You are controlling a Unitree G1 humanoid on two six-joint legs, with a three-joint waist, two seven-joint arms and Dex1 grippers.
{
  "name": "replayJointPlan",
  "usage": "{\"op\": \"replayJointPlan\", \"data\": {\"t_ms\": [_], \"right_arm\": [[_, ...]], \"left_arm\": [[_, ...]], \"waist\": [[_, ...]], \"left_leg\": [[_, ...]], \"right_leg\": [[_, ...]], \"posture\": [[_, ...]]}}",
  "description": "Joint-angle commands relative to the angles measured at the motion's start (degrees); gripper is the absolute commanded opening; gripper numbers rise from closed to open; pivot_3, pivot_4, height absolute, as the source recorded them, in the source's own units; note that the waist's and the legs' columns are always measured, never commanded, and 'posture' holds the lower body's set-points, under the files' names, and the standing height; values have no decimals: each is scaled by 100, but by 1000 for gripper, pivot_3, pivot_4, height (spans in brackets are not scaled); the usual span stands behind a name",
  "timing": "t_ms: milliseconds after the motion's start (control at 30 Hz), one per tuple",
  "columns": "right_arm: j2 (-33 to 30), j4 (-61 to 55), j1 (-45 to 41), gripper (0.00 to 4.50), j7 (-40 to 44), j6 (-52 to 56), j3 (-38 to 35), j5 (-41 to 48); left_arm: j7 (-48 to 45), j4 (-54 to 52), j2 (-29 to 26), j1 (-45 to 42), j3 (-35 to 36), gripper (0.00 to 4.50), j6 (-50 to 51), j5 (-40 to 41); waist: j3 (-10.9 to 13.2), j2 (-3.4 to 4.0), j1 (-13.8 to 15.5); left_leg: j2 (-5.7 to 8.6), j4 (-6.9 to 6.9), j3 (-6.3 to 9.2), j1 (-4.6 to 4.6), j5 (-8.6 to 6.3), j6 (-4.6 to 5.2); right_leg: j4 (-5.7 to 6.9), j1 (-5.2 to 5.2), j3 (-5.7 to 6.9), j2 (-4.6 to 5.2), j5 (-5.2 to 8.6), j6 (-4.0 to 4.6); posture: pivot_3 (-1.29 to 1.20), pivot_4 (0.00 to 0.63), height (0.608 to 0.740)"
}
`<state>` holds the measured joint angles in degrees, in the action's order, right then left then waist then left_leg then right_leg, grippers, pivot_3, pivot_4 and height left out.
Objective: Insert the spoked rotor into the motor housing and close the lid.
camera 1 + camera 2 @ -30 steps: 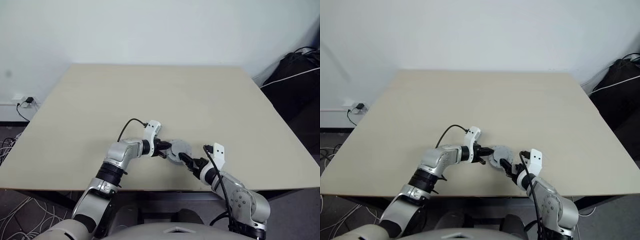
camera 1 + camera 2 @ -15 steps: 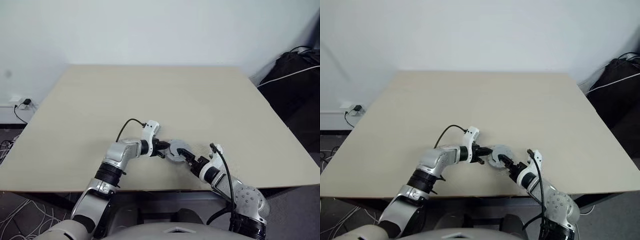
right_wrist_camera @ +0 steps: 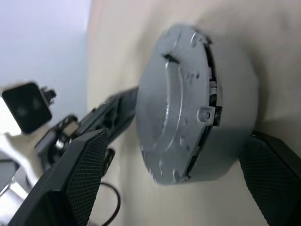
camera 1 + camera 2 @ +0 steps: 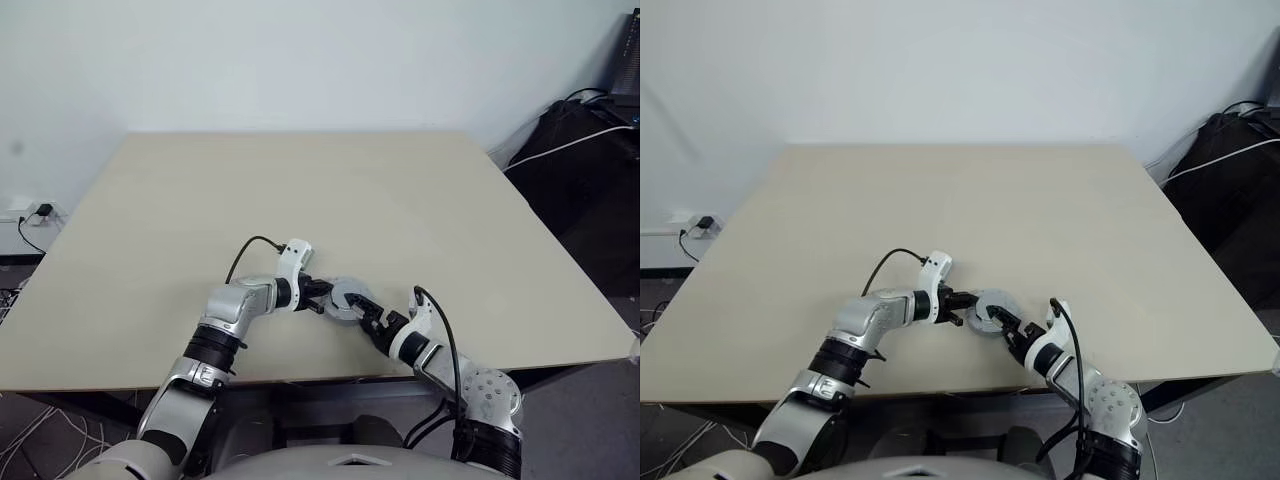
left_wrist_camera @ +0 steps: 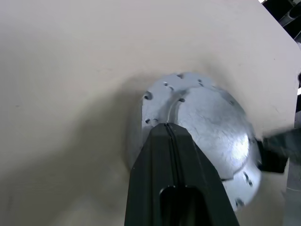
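The pale grey lid [image 5: 207,117] lies on top of the motor housing [image 3: 225,108] near the table's front edge, and a thin dark gap shows between them on one side. The spoked rotor is hidden. My left gripper [image 5: 167,126] is shut, its joined tips resting on the lid's rim from the left [image 4: 322,297]. My right gripper [image 4: 368,314] is open wide and reaches in from the front right. Its fingers [image 3: 82,179] stand on either side of the housing, one close against the wall and the other apart from it.
The tan table [image 4: 300,200] stretches back to a white wall. A black cable [image 4: 250,250] loops from my left wrist. Dark bags and a white cable [image 4: 580,140] lie beyond the table's right edge. A wall socket [image 4: 30,212] sits low at the left.
My right gripper has rolled and slid left, so its open fingers now straddle the housing. The left gripper has stayed on the lid. The head camera has shifted slightly.
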<state>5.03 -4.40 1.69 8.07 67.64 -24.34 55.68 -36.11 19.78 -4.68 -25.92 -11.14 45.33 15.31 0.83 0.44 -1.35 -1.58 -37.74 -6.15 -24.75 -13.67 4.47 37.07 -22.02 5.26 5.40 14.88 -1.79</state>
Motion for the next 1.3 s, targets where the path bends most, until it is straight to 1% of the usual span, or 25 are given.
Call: {"op": "replayJointPlan", "data": {"t_ms": [33,200,333,433,667,700,733,1300], "right_arm": [[275,-119,-126,4474,308,182,446,426],[386,-124,-158,4474,105,-193,259,313],[435,-237,-130,4474,42,-263,195,465],[402,-439,-19,3903,-11,-163,233,679],[276,-648,134,1692,-186,-74,301,1044],[256,-642,142,1436,-198,-78,311,1055],[245,-632,147,1306,-215,-91,312,1061],[309,-599,242,1305,-482,-435,375,1191]], "left_arm": [[-68,-162,119,-23,-147,0,26,24],[-71,-182,130,-4,-145,0,26,4],[-74,-193,126,17,-139,0,27,-14],[-69,-204,121,27,-138,0,34,-22],[-60,-210,115,44,-126,0,31,-39],[-56,-211,120,47,-119,0,33,-43],[-53,-212,124,51,-113,0,34,-46],[-25,-319,143,144,-93,0,38,-9]], "waist": [[0,0,0],[1,1,7],[3,4,20],[3,6,24],[2,12,76],[3,13,80],[3,13,80],[3,15,74]], "left_leg": [[0,0,-1,-1,0,0],[0,1,-1,-2,0,0],[1,0,-1,-2,0,0],[2,0,-2,-4,0,0],[2,-2,-5,-41,2,1],[2,-3,-5,-43,2,1],[3,-6,-5,-44,2,3],[4,-19,-15,-44,4,17]], "right_leg": [[-1,-1,-1,0,1,0],[-1,-3,-2,0,1,1],[-1,-3,-2,3,0,0],[-1,-5,-3,5,0,0],[0,-42,-5,2,-4,-7],[0,-42,-4,2,-9,-16],[0,-42,-4,2,-11,-19],[2,-42,-12,-1,-14,-21]], "posture": [[0,0,740],[0,0,740],[0,0,740],[0,0,740],[0,0,740],[0,0,740],[0,0,740],[0,0,740]]}}
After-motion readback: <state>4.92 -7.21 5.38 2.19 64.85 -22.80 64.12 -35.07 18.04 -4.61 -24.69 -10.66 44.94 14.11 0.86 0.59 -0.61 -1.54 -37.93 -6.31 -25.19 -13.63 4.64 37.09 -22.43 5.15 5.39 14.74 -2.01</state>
